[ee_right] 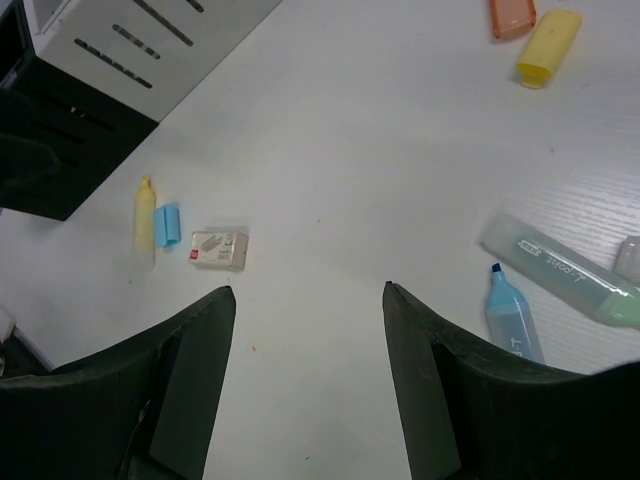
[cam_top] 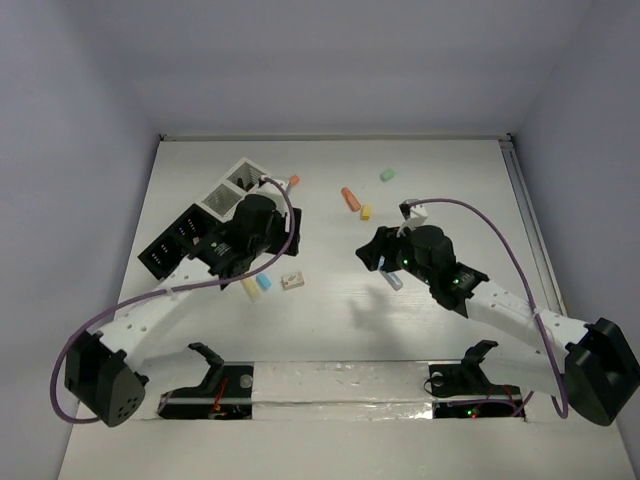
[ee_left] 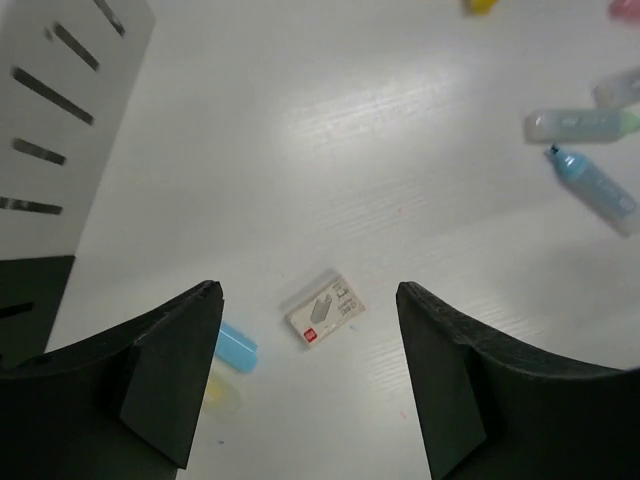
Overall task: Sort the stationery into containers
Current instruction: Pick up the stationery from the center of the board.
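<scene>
Nearest, the left pincer (ee_left: 310, 300) hangs open and empty over the counter (cam_top: 450, 180), a white labelled block (ee_left: 325, 310) below its gap and a blue block (ee_left: 236, 346) by one finger. The right pincer (ee_right: 305, 290), also spread and empty, has a blue marker (ee_right: 513, 318) and a clear marker (ee_right: 560, 270) alongside; from above, the arm hides the clear one. Farther off, only the top view shows a green piece (cam_top: 387, 174) and an orange piece (cam_top: 294, 181) by the white box (cam_top: 235, 188), the black box (cam_top: 175, 240) just beside it

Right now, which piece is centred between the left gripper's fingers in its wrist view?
The white, red-marked block lies midway between the fingers of the left gripper; the blue piece sits off beside one finger.
</scene>
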